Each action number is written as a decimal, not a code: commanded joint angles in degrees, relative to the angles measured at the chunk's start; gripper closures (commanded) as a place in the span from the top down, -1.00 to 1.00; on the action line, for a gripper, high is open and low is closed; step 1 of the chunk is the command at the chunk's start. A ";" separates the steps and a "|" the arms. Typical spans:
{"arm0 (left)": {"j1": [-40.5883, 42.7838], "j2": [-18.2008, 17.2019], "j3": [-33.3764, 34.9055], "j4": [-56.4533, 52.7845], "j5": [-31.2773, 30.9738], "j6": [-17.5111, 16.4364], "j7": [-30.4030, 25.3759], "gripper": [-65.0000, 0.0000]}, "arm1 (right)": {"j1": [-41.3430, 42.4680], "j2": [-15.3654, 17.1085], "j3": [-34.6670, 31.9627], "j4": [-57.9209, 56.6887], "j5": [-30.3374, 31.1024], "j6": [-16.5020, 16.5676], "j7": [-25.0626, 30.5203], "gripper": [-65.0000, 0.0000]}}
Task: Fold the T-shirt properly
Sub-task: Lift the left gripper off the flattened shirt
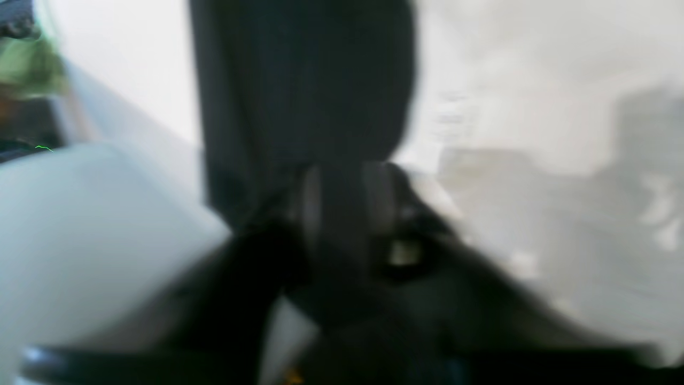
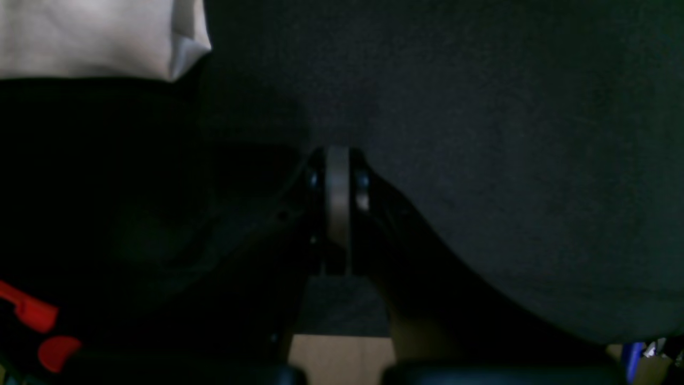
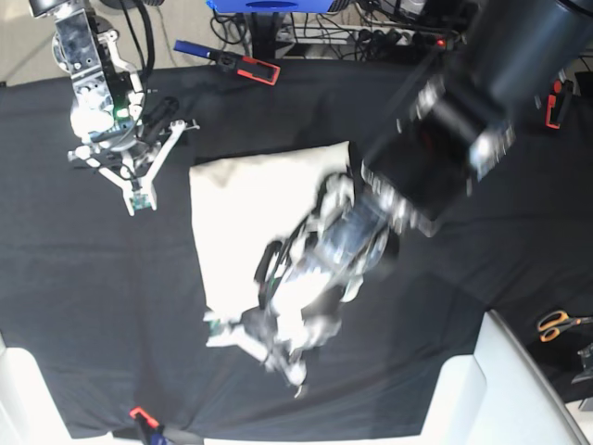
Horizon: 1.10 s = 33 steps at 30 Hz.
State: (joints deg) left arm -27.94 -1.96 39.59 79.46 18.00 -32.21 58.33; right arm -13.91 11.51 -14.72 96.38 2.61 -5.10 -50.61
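The cream T-shirt (image 3: pixel 243 209) lies folded into a rough rectangle in the middle of the black table cover (image 3: pixel 111 306). My left arm reaches across it from the right and is motion-blurred. Its gripper (image 3: pixel 283 362) is over the shirt's near edge. The left wrist view is smeared: the gripper's fingers show dark against something dark, and pale cloth (image 1: pixel 534 160) lies to the right. My right gripper (image 3: pixel 139 197) hangs at the far left, off the shirt. In the right wrist view its fingers (image 2: pixel 337 203) are pressed together and empty, with a shirt corner (image 2: pixel 96 37) at upper left.
Orange-handled scissors (image 3: pixel 559 324) lie at the right edge. A red and black clamp (image 3: pixel 243 65) lies at the back, and a small red clip (image 3: pixel 139 414) sits at the front edge. White blocks (image 3: pixel 482 389) stand at the front corners. Cables and a blue box (image 3: pixel 269 5) are behind the table.
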 commanded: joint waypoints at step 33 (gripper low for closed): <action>40.38 1.82 -22.23 15.18 15.54 5.70 -14.41 -1.00 | 4.20 -0.12 -6.86 0.54 -0.37 4.44 0.81 -0.96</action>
State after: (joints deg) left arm 12.49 -0.38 17.28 93.84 33.21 -26.96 44.01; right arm -10.20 11.14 -21.65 96.12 2.57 -0.56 -50.59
